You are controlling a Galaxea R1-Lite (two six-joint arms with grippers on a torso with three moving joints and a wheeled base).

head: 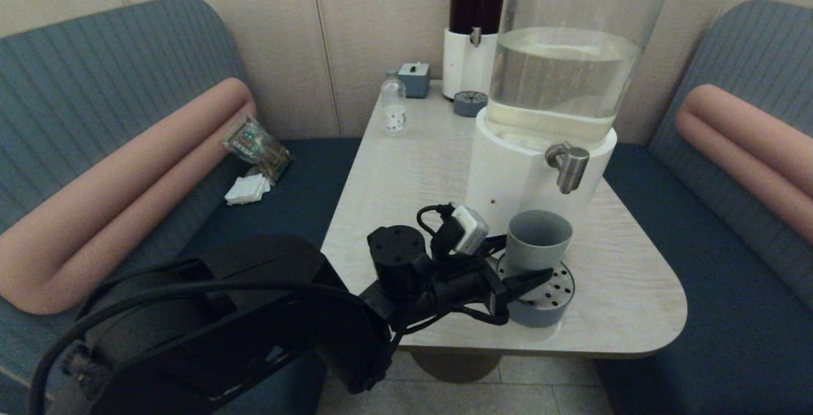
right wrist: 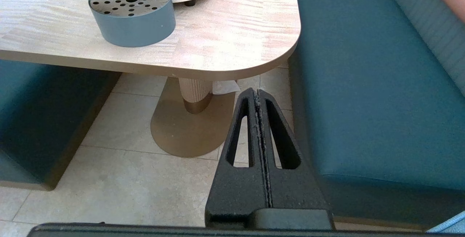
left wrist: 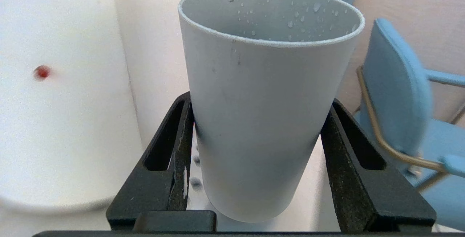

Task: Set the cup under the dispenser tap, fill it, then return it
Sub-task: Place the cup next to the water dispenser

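Note:
The grey-blue cup (head: 538,238) stands upright between my left gripper's fingers (left wrist: 181,146), which press on both of its sides. My left gripper (head: 532,262) reaches in from the table's front edge and is shut on the cup (left wrist: 261,95). The cup hangs just over the round perforated drip tray (head: 551,312), below and slightly left of the brushed-silver dispenser tap (head: 568,165). Water droplets dot the cup's inner wall. My right gripper (right wrist: 257,93) is parked low over the floor by the table's front right corner, shut and empty.
The big white-based dispenser (head: 521,167) with pale liquid fills the table's right half. Behind it are the dark-red dispenser (head: 476,14), a second drip tray (head: 470,103), a small box (head: 414,78) and a clear bottle (head: 394,107). Blue benches flank the table (head: 394,173).

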